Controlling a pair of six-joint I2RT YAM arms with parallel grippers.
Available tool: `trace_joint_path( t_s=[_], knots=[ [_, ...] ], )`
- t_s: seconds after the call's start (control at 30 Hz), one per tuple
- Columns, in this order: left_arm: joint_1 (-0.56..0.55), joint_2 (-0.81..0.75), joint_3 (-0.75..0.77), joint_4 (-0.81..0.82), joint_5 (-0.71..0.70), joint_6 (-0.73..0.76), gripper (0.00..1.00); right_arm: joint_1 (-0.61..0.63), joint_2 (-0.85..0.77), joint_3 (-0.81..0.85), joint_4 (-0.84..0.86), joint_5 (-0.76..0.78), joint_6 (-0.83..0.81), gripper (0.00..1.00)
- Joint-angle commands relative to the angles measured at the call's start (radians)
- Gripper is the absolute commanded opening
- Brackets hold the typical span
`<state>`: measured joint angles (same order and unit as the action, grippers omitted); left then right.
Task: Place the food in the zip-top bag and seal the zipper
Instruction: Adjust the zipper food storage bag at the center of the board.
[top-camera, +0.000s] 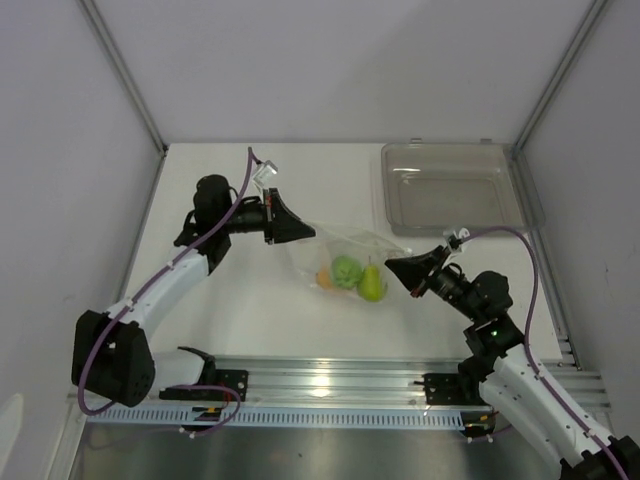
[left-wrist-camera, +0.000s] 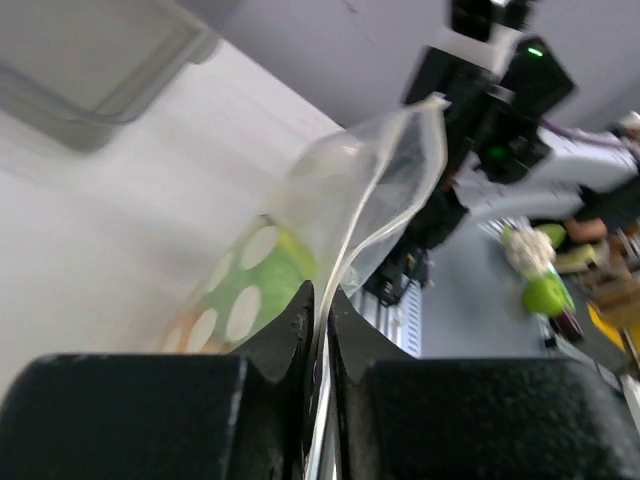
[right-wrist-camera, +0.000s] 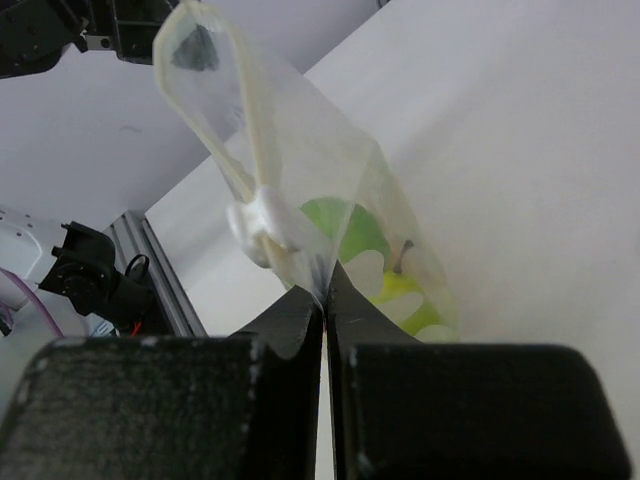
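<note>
And there we were, both arms on the zip-top bag (top-camera: 350, 243), out over the middle of the white table (top-camera: 250, 190). Our left gripper (top-camera: 311, 233) was clamped hard on the bag's left end. The left wrist camera showed its two black fingers (left-wrist-camera: 285, 335) squeezed together with the thin plastic caught between them. Our right gripper (top-camera: 389, 264) was clenched just as firmly on the opposite end, and the right wrist view showed the film running straight down into the closed jaws. The bag hung stretched between the two grippers, top edge up.

All the food sat inside, gathered low on the side nearer the arm bases. The orange piece (top-camera: 325, 278) was on the left, the green piece (top-camera: 346, 269) touched it in the middle, and the yellow-green piece (top-camera: 372, 285), with a small stem, was on the right. Pale dots on the film showed over the green one. We could not tell whether the bag's belly touched the table.

The zipper (right-wrist-camera: 248, 150) ran along the top edge. From the right wrist, its two sides bowed apart into a narrow loop toward the far end, so the mouth was not pressed shut there.

The clear tray (top-camera: 452, 190) sat in the far right corner, apart from the bag, and the metal rail (top-camera: 330, 385) ran along the near edge.
</note>
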<state>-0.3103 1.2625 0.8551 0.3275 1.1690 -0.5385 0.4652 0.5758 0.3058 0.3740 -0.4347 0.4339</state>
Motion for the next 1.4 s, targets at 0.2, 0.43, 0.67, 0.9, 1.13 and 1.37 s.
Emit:
trace_joint_path(
  t_s=[0.2, 0.43, 0.67, 0.9, 1.13, 1.37],
  knots=[
    [-0.004, -0.084, 0.113, -0.468, -0.445, 0.252, 0.11, -0.057, -0.008, 0.147, -0.276, -0.061, -0.067, 0.00],
    [-0.009, -0.098, 0.124, -0.473, -0.436, 0.270, 0.23, -0.057, 0.012, 0.188, -0.385, -0.061, -0.089, 0.00],
    [-0.062, -0.194, 0.101, -0.475, -0.469, 0.322, 0.63, -0.051, 0.076, 0.252, -0.438, -0.053, -0.081, 0.00],
    [-0.101, -0.336, 0.136, -0.479, -0.477, 0.393, 0.66, -0.033, 0.111, 0.311, -0.558, -0.019, -0.126, 0.00],
    [-0.301, -0.210, 0.398, -0.677, -0.433, 0.535, 0.61, -0.010, 0.111, 0.358, -0.601, -0.048, -0.141, 0.00],
    [-0.415, -0.063, 0.508, -0.688, -0.376, 0.623, 0.61, 0.000, 0.131, 0.369, -0.626, -0.099, -0.146, 0.00]
  ],
)
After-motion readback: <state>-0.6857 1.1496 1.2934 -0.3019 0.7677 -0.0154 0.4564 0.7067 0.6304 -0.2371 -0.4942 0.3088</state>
